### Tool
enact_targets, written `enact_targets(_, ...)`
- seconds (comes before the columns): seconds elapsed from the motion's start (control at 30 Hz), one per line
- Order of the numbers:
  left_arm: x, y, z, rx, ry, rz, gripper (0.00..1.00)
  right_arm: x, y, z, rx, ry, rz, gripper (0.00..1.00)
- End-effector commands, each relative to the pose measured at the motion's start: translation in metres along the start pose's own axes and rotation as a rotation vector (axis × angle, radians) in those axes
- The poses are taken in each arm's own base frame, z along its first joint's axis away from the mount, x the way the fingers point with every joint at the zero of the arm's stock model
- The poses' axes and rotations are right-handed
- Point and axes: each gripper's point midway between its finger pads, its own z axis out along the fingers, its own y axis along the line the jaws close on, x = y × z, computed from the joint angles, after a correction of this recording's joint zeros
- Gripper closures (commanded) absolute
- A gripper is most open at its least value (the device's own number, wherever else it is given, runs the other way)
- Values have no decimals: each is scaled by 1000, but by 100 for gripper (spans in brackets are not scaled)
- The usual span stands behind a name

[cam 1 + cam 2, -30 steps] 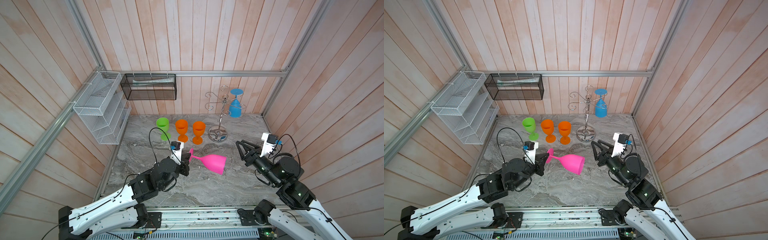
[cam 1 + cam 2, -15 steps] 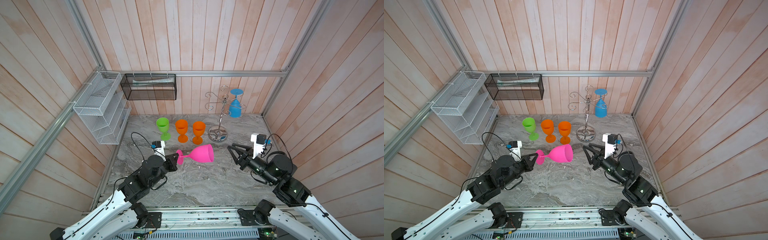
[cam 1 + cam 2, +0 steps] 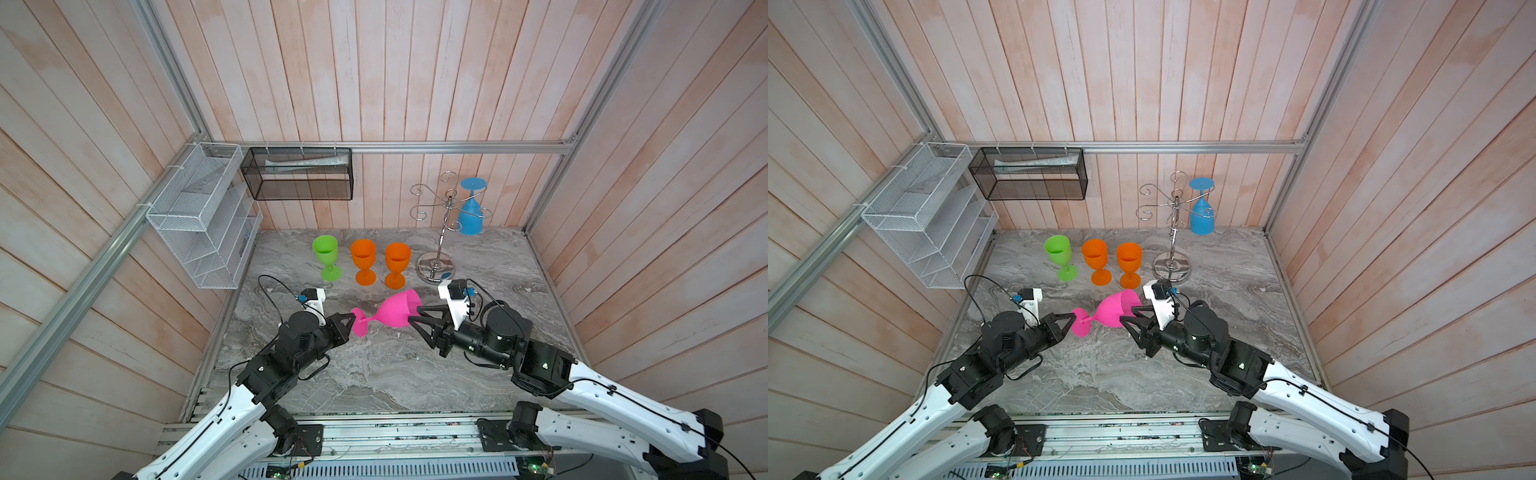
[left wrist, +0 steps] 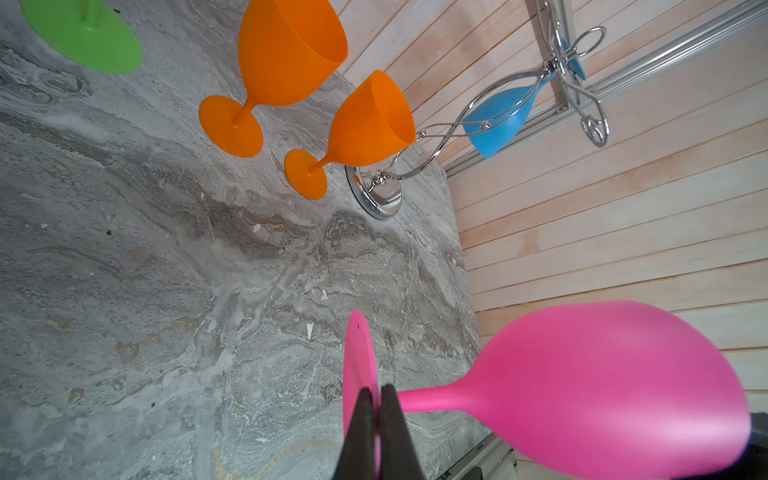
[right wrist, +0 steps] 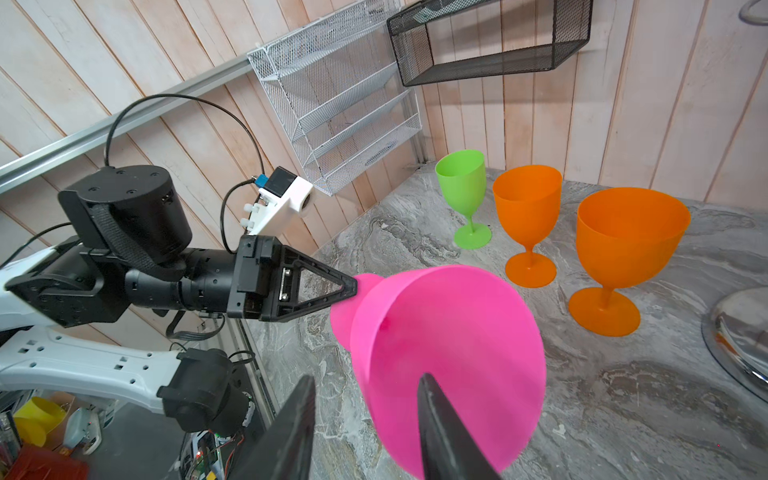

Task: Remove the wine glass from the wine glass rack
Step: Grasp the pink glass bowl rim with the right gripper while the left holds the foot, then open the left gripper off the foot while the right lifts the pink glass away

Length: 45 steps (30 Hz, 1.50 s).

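A pink wine glass (image 3: 395, 311) (image 3: 1115, 311) hangs on its side above the marble table, foot to the left and bowl mouth to the right. My left gripper (image 3: 351, 319) (image 4: 377, 388) is shut on the rim of its foot. My right gripper (image 3: 413, 314) (image 5: 368, 377) is open at the bowl's mouth (image 5: 449, 345), one finger inside the rim and one outside, with a clear gap to the wall. The chrome wine glass rack (image 3: 446, 216) (image 3: 1173, 232) stands at the back right. A blue wine glass (image 3: 469, 216) (image 3: 1201, 216) hangs upside down on it.
A green glass (image 3: 326, 253) and two orange glasses (image 3: 363, 257) (image 3: 397, 262) stand upright in a row left of the rack's base (image 3: 436, 266). A white mesh basket (image 3: 199, 220) hangs on the left wall, a black one (image 3: 297, 174) on the back wall.
The left arm pulled back left and swung the pink glass a little, its bowl still facing right. The right gripper moved left up to the bowl and now straddles its rim.
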Motion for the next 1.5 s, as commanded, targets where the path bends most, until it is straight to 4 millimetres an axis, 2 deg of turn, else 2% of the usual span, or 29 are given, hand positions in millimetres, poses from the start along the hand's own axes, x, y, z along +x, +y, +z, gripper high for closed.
enact_targets(0.0, 1, -6, -2, 60, 4, -32, 100, -27, 11, 1, -21, -72, -16, 59)
enact_targets(0.23, 4, -3, -2, 98, 6, -63, 100, -29, 19, 12, -50, -59, -9, 65)
enact_targets(0.43, 1, 0, -5, 119, -3, -80, 100, -22, 29, 24, -68, -17, -16, 70)
enact_targets(0.83, -3, 8, -14, 155, -26, -116, 100, -12, 36, 46, -45, 38, -29, 74)
enact_targets(1.03, -5, 9, -15, 168, -24, -130, 100, -13, 38, 51, -47, 50, -27, 89)
enact_targets(1.13, -6, 10, -15, 166, -28, -132, 100, -13, 39, 52, -45, 56, -28, 100)
enact_targets(1.3, -4, 17, -14, 141, -31, -134, 100, -11, 35, 56, -12, 78, -36, 100)
enact_targets(1.33, -4, 19, -14, 134, -33, -135, 99, -12, 34, 56, -3, 81, -38, 100)
enact_targets(1.4, -2, 23, -14, 115, -32, -134, 85, -11, 30, 59, 24, 93, -45, 100)
enact_targets(1.47, -1, 28, -15, 93, -32, -130, 61, -11, 26, 62, 50, 105, -55, 100)
